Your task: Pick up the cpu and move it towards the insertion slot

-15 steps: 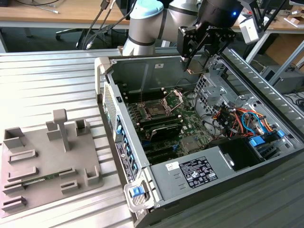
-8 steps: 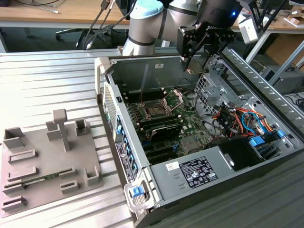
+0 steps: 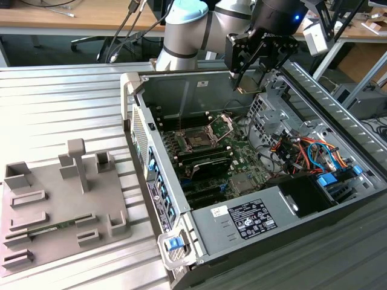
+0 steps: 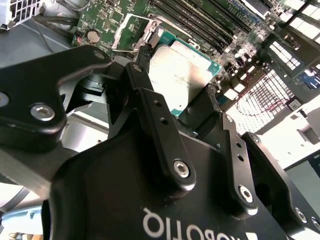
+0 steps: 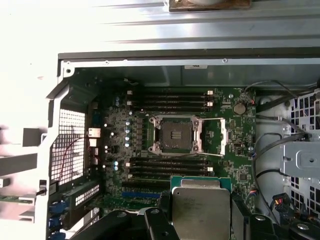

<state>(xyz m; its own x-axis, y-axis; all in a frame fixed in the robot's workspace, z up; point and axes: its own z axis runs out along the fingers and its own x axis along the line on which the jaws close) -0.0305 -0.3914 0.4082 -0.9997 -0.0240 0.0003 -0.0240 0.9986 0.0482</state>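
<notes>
Black fingers (image 4: 150,107) of the gripper (image 4: 175,95) pinch the cpu (image 4: 182,75) by two opposite edges, one finger on each side of its silvery top face, with the thin green rim showing past them. In the first wrist view the cpu (image 5: 201,207) hangs between the fingers (image 5: 165,207), held above the motherboard (image 5: 115,125) and apart from it. The insertion slot (image 5: 176,135) lies further in on the board, its dark square socket bare inside a shiny metal frame, and its silver retaining plate (image 5: 227,136) is swung open to one side. Long black memory slots (image 5: 170,98) run on both sides of the socket, and the held chip hangs over the nearer bank of them.

In the exterior view the gripper (image 3: 247,81) hangs above the open computer case (image 3: 199,84), up near its rear wall, with the insertion slot (image 3: 198,140) lower down and toward the exterior view's left of it. The case lies on its side on a ribbed metal worktop (image 3: 60,103). A grey plastic tray (image 3: 54,208) with upright posts sits well apart, on the exterior view's left.
</notes>
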